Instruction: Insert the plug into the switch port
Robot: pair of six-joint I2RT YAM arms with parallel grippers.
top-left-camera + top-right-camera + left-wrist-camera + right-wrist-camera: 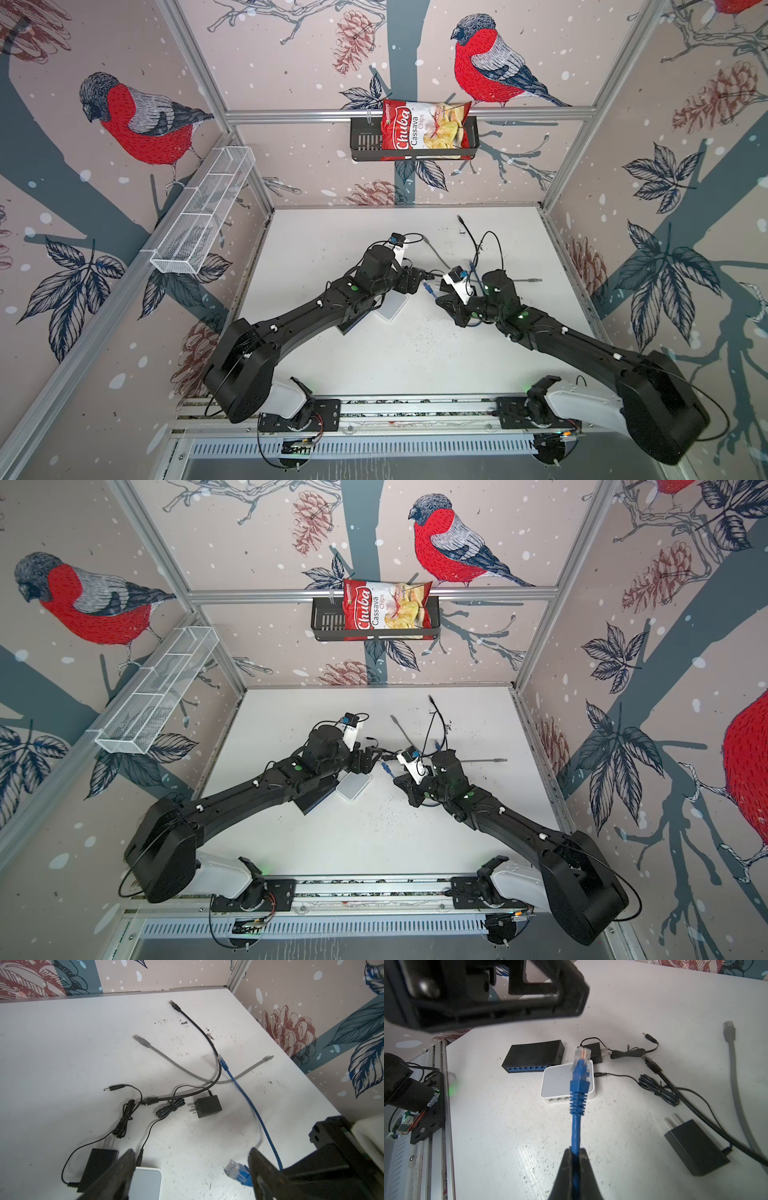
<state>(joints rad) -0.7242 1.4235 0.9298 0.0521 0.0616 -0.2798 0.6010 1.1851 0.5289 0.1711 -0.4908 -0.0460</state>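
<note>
Right gripper holds the blue plug in the air; left gripper is open beside it.

Top views: right gripper [439, 300] pinches the blue cable [433, 294]. The blue plug [427, 286] is off the table [415, 365], between the two grippers and pointing toward the left gripper [424, 275]. White switch [353, 786] sits on the table apart from the plug; black switch [309, 804] is half hidden under the left arm.
Left wrist: fingers [124, 1167] are wide apart with nothing clamped, the plug just beside one of them. A corner of the white switch shows.
Right wrist: its fingers [568, 1161] are closed on the cable behind the plug boot. The plug overlaps the white switch in this view but is in no port; the black switch lies behind.
</note>
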